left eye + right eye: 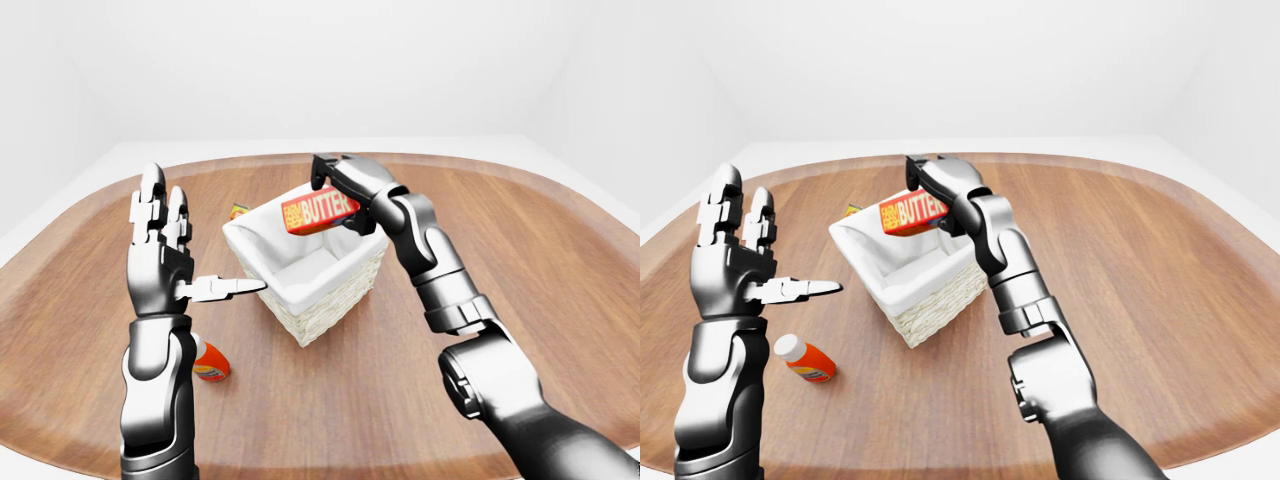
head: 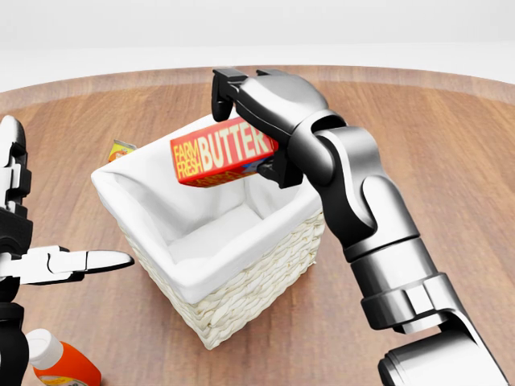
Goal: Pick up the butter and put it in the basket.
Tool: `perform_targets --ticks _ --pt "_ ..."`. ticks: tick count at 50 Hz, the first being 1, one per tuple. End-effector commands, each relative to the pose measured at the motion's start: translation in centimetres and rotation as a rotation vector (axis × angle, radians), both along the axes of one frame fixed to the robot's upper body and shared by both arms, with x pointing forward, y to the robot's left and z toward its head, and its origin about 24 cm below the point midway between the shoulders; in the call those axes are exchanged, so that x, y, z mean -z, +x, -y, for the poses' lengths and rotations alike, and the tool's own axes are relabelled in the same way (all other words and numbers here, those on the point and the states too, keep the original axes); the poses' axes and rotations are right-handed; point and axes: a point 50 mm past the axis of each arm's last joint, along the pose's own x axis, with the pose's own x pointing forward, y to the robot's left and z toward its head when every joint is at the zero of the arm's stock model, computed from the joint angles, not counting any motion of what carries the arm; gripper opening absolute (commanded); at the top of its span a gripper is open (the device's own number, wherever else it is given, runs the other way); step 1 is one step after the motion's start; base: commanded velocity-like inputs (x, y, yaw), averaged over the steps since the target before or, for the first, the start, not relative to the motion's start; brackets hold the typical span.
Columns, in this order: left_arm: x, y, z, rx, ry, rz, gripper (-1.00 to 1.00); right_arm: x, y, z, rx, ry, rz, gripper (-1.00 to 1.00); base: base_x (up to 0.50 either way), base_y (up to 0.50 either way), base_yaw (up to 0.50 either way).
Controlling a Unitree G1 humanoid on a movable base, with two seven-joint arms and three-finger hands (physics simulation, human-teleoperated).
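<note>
The butter (image 2: 224, 151) is gripped by the right hand (image 2: 261, 112) and held above the open basket (image 2: 241, 281) on the counter (image 2: 402, 145). The left hand (image 1: 160, 250) is held open beside it.

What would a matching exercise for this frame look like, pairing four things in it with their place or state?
Things:
1. butter box
2. basket
3. left hand
4. orange bottle

Place or state:
A. lying on the wooden table, left of the basket and nearer the bottom of the right-eye view
B. open, fingers raised, holding nothing
C. held in the right hand over the basket's opening
D. white-lined, standing on the table, nothing visible inside

Pairs: 1-C, 2-D, 3-B, 4-A
</note>
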Motion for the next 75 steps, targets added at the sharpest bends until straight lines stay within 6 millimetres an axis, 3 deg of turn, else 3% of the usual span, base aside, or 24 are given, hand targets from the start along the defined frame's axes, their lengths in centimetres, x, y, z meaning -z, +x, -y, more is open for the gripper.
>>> perform_targets --ticks 1,7,26,33,52,75 --pt "0.1 0.1 0.0 0.003 0.0 -0.006 1.0 -0.3 0.7 -0.6 0.074 -0.083 0.163 -1.0 0.0 0.0 0.0" --pt "0.3 0.1 -0.2 -0.003 -0.004 -0.014 1.0 -0.5 1.4 -0.5 0.114 -0.177 0.238 -1.0 0.0 0.0 0.0" --pt "0.9 0.0 -0.3 -0.002 -0.014 -0.037 1.0 -0.9 1.5 -2.1 0.093 -0.217 0.252 -1.0 0.0 0.0 0.0" --pt "1.0 0.0 -0.3 -0.004 -0.016 -0.041 1.0 0.1 1.5 -2.2 0.098 -0.262 0.268 -1.0 0.0 0.0 0.0" --pt "1.1 0.1 -0.3 -0.003 -0.017 -0.046 1.0 3.3 0.4 -2.3 0.061 -0.231 0.103 -1.0 0.0 0.0 0.0" --pt "1.2 0.0 -0.3 -0.003 -0.02 -0.048 1.0 3.6 0.3 -2.9 0.064 -0.295 0.189 -1.0 0.0 0.0 0.0"
